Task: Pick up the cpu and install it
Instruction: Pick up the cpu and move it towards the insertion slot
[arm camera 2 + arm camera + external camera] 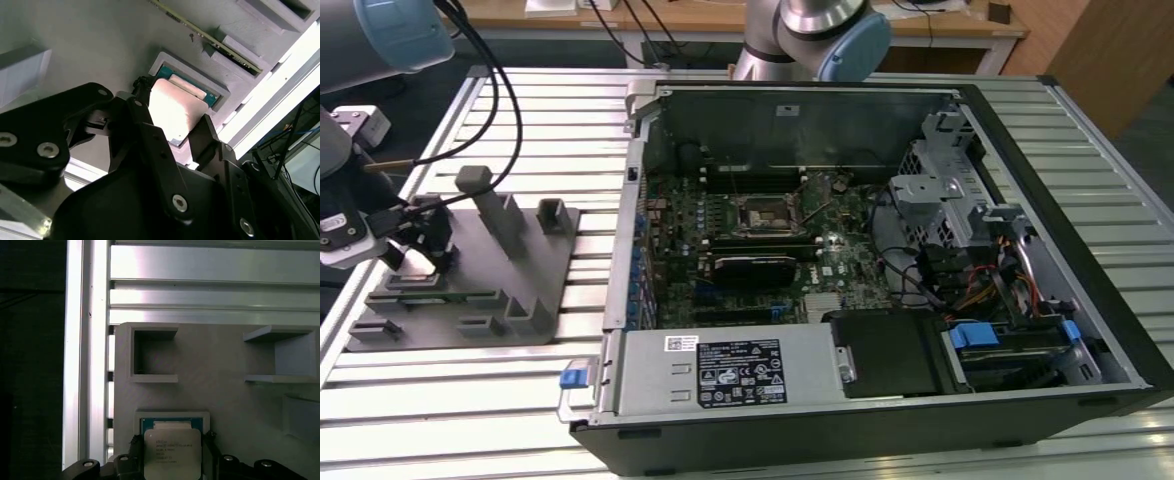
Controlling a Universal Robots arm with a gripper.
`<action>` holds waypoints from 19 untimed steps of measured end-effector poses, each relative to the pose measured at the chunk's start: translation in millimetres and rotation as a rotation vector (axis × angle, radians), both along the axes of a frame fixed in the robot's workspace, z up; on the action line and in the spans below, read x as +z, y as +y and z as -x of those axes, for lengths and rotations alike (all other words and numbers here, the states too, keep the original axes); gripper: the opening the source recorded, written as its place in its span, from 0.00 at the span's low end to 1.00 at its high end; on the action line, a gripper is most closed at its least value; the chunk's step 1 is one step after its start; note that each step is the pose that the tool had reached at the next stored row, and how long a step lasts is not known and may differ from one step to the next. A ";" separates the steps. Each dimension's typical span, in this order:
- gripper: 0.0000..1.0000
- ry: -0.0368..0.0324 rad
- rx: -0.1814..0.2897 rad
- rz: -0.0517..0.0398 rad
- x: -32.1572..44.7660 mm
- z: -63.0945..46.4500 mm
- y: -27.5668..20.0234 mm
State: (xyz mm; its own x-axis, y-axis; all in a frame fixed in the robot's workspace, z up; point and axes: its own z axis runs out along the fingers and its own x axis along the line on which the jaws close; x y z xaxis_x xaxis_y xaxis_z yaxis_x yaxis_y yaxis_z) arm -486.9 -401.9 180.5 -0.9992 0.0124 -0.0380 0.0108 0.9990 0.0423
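Gripper position: at 9 o'clock in the exterior view, low over the grey fixture block. That block lies on the slatted aluminium table, just beside the open computer case and at 9 o'clock from it.

Locate the cpu in the first wrist view. It lies flat in a shallow square pocket of the fixture block. Its pale metal lid faces the camera, and a strip of green edge shows along one side. It is not lifted.

Check the jaws in both wrist views. They stand apart, with one of the black fingers just beside each of two opposite edges of the cpu, so the chip sits between them. You cannot tell whether either finger touches the chip.

Note a second square pocket in the same block, near the cpu pocket.

Inside the case, the motherboard lies flat. Its silvery socket frame sits near the board's centre, at 3 o'clock from the gripper and well apart from it.
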 end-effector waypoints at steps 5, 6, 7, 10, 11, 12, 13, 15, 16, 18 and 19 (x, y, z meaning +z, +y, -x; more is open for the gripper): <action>0.55 0.0000 0.000 -0.0001 0.0 -0.1 0.0; 0.55 0.0000 0.000 -0.0001 0.0 -0.1 0.0; 0.55 0.0000 0.000 -0.0001 0.0 -0.1 0.0; 0.55 -0.0001 0.000 -0.0001 3.3 -0.1 0.0; 0.55 0.0000 0.000 0.0000 5.2 -0.1 0.0; 0.55 0.0000 0.000 0.0000 7.4 -0.1 0.0; 0.55 0.0000 0.000 0.0000 9.4 -0.1 0.0; 0.55 0.0000 0.000 0.0000 13.3 -0.1 0.0; 0.55 -0.0001 0.000 -0.0001 15.3 -0.1 0.0; 0.55 0.0000 0.000 0.0000 19.7 -0.1 0.0; 0.55 0.0001 0.000 0.0000 22.1 -0.1 0.0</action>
State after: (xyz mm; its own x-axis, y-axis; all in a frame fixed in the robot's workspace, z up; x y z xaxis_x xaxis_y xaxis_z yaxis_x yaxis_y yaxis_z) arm -486.8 -401.9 202.5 -0.9992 0.0124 -0.0379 0.0108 0.9990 0.0423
